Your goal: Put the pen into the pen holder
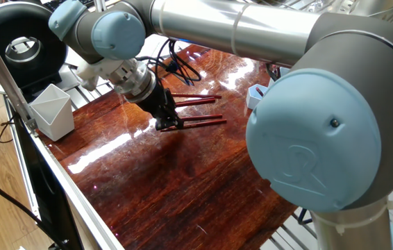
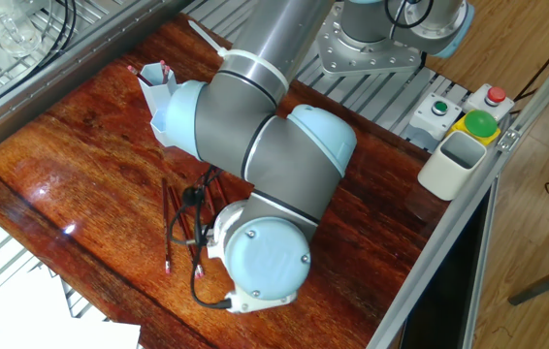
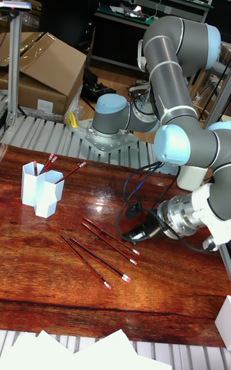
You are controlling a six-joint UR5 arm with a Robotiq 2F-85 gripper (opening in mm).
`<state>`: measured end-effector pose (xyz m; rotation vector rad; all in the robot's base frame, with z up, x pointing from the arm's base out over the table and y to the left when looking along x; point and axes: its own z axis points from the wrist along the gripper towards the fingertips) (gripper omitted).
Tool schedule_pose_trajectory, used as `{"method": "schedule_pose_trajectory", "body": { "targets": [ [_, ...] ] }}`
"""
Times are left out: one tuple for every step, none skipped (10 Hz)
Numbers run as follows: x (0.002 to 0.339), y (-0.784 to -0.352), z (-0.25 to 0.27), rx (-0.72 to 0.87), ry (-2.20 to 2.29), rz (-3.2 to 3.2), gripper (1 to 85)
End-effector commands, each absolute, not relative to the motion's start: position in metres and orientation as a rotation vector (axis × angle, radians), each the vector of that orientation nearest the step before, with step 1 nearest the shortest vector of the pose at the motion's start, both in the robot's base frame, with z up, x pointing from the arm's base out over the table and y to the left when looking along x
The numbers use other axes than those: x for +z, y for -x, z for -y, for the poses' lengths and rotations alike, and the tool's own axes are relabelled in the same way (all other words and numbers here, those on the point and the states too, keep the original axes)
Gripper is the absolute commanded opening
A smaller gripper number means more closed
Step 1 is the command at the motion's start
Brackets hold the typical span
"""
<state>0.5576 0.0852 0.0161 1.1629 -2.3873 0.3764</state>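
Several white paper sheets [image 3: 96, 351] lay at the nearest edge of the dark wooden table [image 3: 64, 309], on the camera's side of the pen holder [image 3: 38, 189] in the tall fixed view. Beyond the sheets, loose pens [image 3: 96, 257] lay flat on the table, near the pen holder and to its right, slanting in roughly the same direction, their red-capped ends pointing away from the holder.

At the far end of that group from the pen holder, the pincer [image 1: 169, 125] was down at the table surface, its dark fingers [image 1: 163, 110] tilted and their tips at the end of one pen [image 1: 205, 121]. That pen lay flat on the wood, apart from the pen holder, with a second pen just beside it. We could not tell whether the pincer's fingers were clamped on the pen or merely touching it, since the tips were small and dark against the table.

The pen holder stood upright near the table's far edge, a light blue cluster of hexagonal tubes of differing heights. Four red-capped pens [image 3: 50, 163] leaned inside it.

A pale angular cup [image 1: 52, 111] stood well apart from the pen holder, at the opposite side of the table. Farther off than the pen holder, the arm's base [image 3: 112, 142] sat on the slatted metal frame, and a cardboard box [image 3: 45, 71] lay on the floor behind it.
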Motion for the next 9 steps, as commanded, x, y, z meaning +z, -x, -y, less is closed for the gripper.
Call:
{"method": "schedule_pose_trajectory", "body": {
  "targets": [
    [0.021, -0.566, -0.087, 0.399, -1.299, 2.303, 38.7],
    [0.02, -0.568, -0.089, 0.412, -1.313, 2.293, 39.0],
    [0.017, -0.572, -0.09, 0.431, -1.326, 2.291, 39.0],
    [0.012, -0.573, -0.093, 0.439, -1.331, 2.296, 37.7],
    [0.011, -0.575, -0.091, 0.464, -1.342, 2.281, 36.7],
    [0.012, -0.574, -0.09, 0.475, -1.347, 2.268, 35.7],
    [0.013, -0.57, -0.091, 0.468, -1.352, 2.25, 35.7],
    [0.014, -0.566, -0.09, 0.486, -1.345, 2.233, 35.0],
    [0.013, -0.562, -0.09, 0.506, -1.329, 2.227, 33.3]
  ]
}}
